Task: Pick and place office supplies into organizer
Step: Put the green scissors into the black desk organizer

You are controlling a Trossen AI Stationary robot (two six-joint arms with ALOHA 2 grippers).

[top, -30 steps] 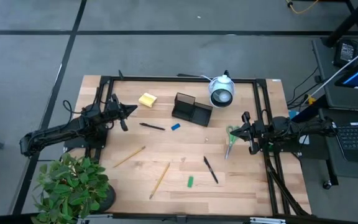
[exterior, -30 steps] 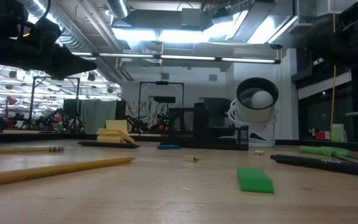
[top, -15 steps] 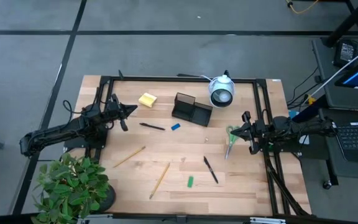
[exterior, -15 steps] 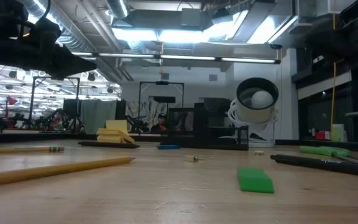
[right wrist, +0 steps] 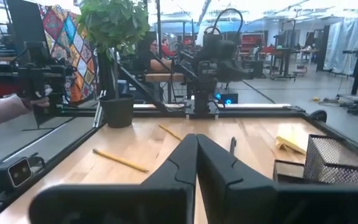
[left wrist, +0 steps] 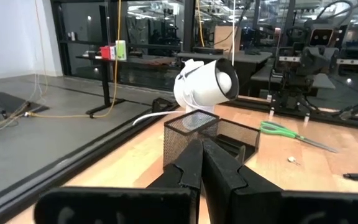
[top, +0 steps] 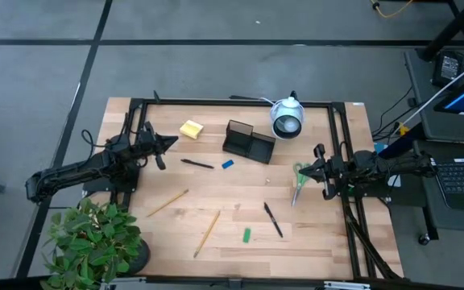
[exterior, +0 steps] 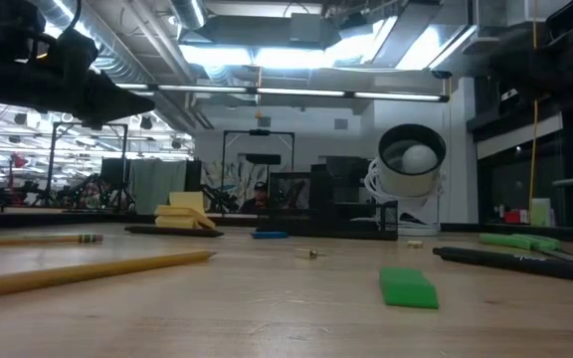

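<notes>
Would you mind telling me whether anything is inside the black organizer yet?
The organizer looks empty: from above its lower front compartment shows nothing, and the left wrist view shows bare mesh walls. The floor of the taller back section is hidden.

We've got the black mesh organizer [top: 247,142] upright near the table's back; sticky-note pad [top: 191,129], scissors [top: 299,180], pens [top: 273,219], pencils [top: 207,232] and small blue piece [top: 227,163] lie scattered flat around it.
</notes>
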